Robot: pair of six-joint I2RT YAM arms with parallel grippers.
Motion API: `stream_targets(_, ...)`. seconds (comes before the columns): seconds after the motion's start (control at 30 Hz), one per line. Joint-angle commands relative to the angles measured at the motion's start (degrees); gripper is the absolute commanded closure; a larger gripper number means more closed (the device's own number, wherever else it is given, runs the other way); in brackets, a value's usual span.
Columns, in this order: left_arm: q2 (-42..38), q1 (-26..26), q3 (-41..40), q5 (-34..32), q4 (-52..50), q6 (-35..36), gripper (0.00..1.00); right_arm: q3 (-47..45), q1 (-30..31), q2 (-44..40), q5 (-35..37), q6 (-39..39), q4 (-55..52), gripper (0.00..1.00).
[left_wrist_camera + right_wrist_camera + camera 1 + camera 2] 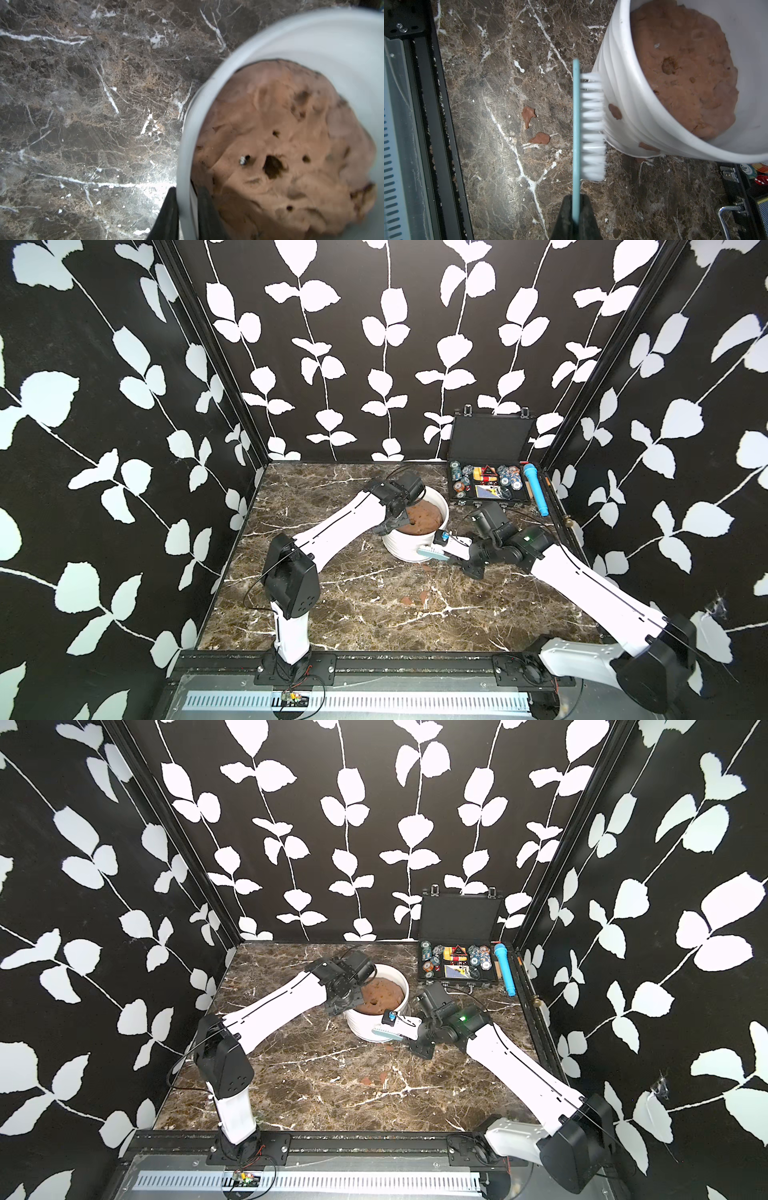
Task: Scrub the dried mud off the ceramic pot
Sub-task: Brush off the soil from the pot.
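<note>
I am looking at the pot (398, 548) sitting upright on the marble table (353, 614), toward the back. The open black case (490, 485) of chips is lying near it by the back wall. The left gripper (188, 216) is clamping the pot's rim, with one finger outside the wall and one inside, both pressing against it. A big brown lump (291, 145) is filling the pot's inside.

The right gripper (576, 220) is squeezing the thin teal handle of a brush (592, 128), jaws tight on it. The brush's white bristles are pressing sideways against the pot's outer wall. Mud (615, 111) is sticking to that wall as a reddish blotch just beside the bristles, with another blotch near the base. Two loose flakes (528, 116) are lying on the table, apart from the pot.
</note>
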Motion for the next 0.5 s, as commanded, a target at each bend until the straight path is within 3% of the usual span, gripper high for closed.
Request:
stream_targets(0.0, 1.2, 0.3, 0.1, -0.5, -3.1, 3.9, 0.86, -0.8, -0.3, -1.2, -1.8, 0.5, 1.4, 1.0)
stream_targets(0.23, 3.5, 3.8, 3.7, -3.3, -4.3, 10.0, 0.96, -0.3, -0.1, -1.0, -3.2, 0.5, 1.0, 1.0)
stream_targets(0.47, 5.1, 7.4, 4.9, -2.6, -0.8, 23.0, 1.0, 0.1, 0.4, -0.3, -3.6, 0.6, 0.5, 1.0)
